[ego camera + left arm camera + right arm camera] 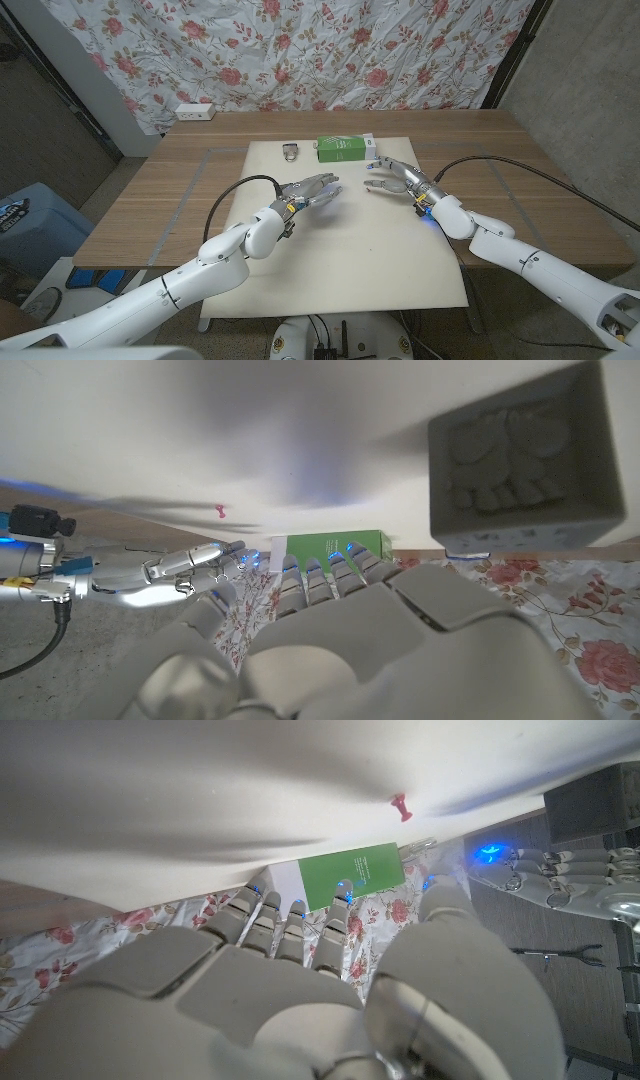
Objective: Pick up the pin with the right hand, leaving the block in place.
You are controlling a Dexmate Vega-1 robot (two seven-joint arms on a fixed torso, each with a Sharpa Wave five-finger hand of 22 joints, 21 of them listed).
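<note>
White mat (330, 260) over a wooden tabletop (150, 200), head view: the right robot hand (392, 179) hangs above the mat's far right part, fingers apart and slightly curled, grasping nothing; the left robot hand (315, 189) hovers near mid-mat, fingers likewise spread and empty. At the mat's far edge stand a green box (342, 149) and, just beside it, a small metal object (290, 152); the pin is too small to make out here. A white power strip (194, 111) lies by the floral curtain (300, 50). Left wrist view: the left robot hand's back (380, 630) with fingers extended; the grey block (525, 460) with moulded relief, sitting undisturbed on the mat; a tiny red pin (220, 511) lying on the white surface, apart from the right robot hand's fingers (190, 560) reaching toward it. Right wrist view: the right robot hand (300, 980) released, fingers pointing toward the green box (350, 875); the red push pin (401, 807) lying free on the mat, near but untouched. Status, judged: approach under way, pin not yet gripped or lifted; closing on it, pinching and raising remain; block in place so far.
</note>
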